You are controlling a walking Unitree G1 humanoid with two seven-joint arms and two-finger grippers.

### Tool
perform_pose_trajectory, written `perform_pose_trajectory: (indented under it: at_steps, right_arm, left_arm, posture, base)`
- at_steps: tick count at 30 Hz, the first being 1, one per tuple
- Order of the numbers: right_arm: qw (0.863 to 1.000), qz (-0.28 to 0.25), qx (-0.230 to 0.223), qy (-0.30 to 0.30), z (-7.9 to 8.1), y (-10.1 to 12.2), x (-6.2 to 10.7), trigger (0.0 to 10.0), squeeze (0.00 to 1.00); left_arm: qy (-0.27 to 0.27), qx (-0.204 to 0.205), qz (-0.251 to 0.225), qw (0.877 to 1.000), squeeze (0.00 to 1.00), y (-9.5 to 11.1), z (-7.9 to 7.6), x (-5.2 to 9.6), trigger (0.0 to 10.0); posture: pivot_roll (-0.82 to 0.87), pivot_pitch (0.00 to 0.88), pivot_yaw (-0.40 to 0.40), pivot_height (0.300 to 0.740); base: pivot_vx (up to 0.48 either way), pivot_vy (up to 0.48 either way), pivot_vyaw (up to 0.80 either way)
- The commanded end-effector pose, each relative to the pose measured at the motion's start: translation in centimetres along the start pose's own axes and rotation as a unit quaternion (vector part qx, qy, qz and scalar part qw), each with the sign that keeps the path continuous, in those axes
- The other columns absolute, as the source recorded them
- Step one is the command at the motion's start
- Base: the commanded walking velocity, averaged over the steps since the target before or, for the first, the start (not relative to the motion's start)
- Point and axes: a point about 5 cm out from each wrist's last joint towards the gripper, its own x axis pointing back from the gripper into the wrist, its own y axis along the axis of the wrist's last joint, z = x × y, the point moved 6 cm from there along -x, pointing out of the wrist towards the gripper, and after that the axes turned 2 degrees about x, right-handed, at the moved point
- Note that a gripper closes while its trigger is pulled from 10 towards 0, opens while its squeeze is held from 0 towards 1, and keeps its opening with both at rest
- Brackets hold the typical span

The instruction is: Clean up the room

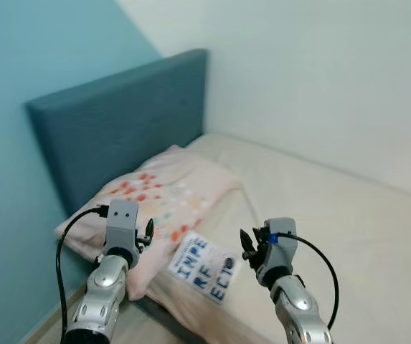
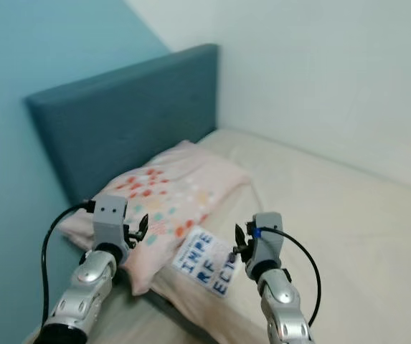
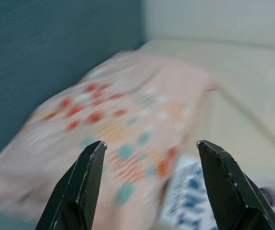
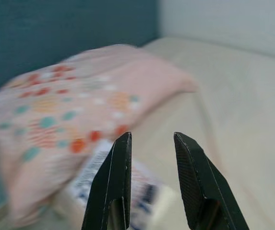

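Left eye view: a pink dotted pillow [image 1: 158,208] is seen lying on the bed [image 1: 348,229], against the blue headboard [image 1: 119,122]. A white book [image 1: 204,268] with blue letters is laid just beside the pillow, at its near edge. The left gripper [image 1: 148,231] is held above the pillow's near corner, fingers spread apart. The right gripper [image 1: 247,245] is held beside the book, fingers parted slightly.

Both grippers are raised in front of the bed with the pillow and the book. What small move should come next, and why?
Probably turn to the right, toward the rest of the bed, with both grippers still raised. The book lies loose on the bed beside the pillow, just ahead of the right gripper, whose fingers are open and hold nothing. The left gripper, also open, hangs over the pillow.
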Motion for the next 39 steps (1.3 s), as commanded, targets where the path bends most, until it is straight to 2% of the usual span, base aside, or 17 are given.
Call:
perform_pose_trajectory:
  at_steps: [1, 9, 13, 18, 23, 32, 39]
  right_arm:
    - [1.0, 0.005, -0.004, 0.0, -0.1, 0.1, 0.0, 10.0, 0.0]
    - [1.0, 0.015, 0.002, 0.016, 0.2, 0.0, -0.1, 10.0, 0.0]
    - [1.0, 0.017, 0.009, 0.024, 0.2, 0.0, -0.1, 10.0, 0.0]
    - [0.999, 0.02, 0.017, 0.033, 0.3, 0.0, -0.1, 10.0, 0.0]
    - [0.999, 0.022, 0.018, 0.037, 0.3, 0.0, -0.1, 10.0, 0.0]
    - [0.998, 0.019, 0.025, 0.054, 0.7, 0.0, 0.2, 10.0, 0.0]
    - [0.998, 0.013, 0.038, 0.053, 0.4, 0.3, 0.3, 10.0, 0.0]
  left_arm:
    - [-0.01, 0.01, 0.004, 1.0, 0.0, -0.3, -0.5, -0.1, 10.0]
    - [-0.015, 0.011, -0.005, 1.0, 0.0, 0.0, -0.8, -0.1, 10.0]
    - [0.005, 0.029, -0.007, 1.0, 0.0, 0.0, -0.2, 0.3, 10.0]
    - [0.014, 0.029, 0.001, 0.999, 0.0, -0.6, 0.2, 0.6, 10.0]
    - [0.017, 0.03, -0.004, 0.999, 0.0, -0.4, 0.4, 0.6, 10.0]
    - [0.032, 0.054, -0.006, 0.998, 0.0, -0.2, 0.9, 0.7, 10.0]
    - [0.026, 0.055, -0.012, 0.998, 0.0, 0.0, 0.6, 1.1, 10.0]
  posture:
    - [0.01, 0.0, -0.037, 0.71]
    - [0.0, 0.0, -0.037, 0.71]
    - [0.01, 0.0, -0.037, 0.71]
    - [0.01, 0.0, -0.038, 0.71]
    - [0.01, 0.0, -0.04, 0.71]
    - [0.0, 0.0, -0.032, 0.71]
    - [0.0, 0.0, -0.032, 0.71]
  base:
    - [0.0, 0.0, -0.8]
    - [0.0, 0.0, -0.8]
    - [0.0, 0.0, -0.8]
    - [0.0, 0.0, -0.8]
    - [0.0, 0.0, -0.8]
    - [0.0, 0.0, -0.8]
    - [0.0, 0.0, 0.0]
